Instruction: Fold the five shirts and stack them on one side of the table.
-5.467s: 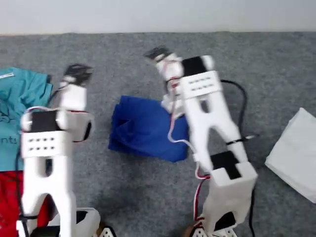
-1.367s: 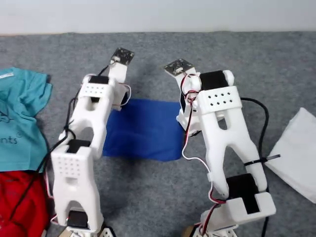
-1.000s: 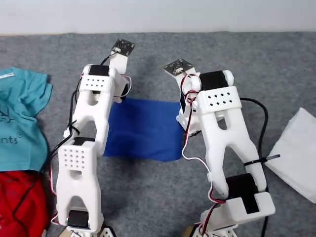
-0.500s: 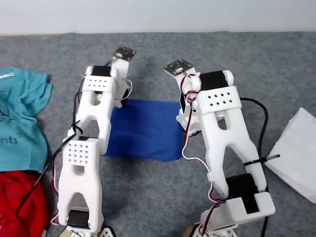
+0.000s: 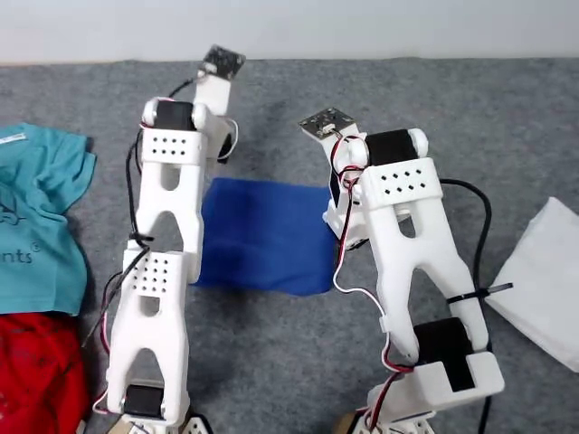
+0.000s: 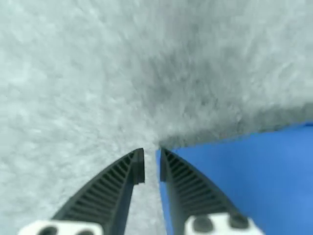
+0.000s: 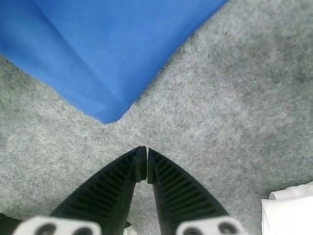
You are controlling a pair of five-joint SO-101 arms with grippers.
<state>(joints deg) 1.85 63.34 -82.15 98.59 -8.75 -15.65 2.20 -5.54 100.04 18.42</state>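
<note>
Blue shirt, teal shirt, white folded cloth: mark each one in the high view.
Blue shirt [image 5: 262,231]: high view, middle of its flat folded face.
Teal shirt [image 5: 36,221]: high view, its body near the left edge.
White folded cloth [image 5: 543,280]: high view, centre of its top face.

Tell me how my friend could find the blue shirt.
On the grey table, find the two white arms. The blue shirt lies flat between them, folded into a rectangle. The teal shirt and red shirt lie outside the left arm, the white shirt outside the right arm.
</note>
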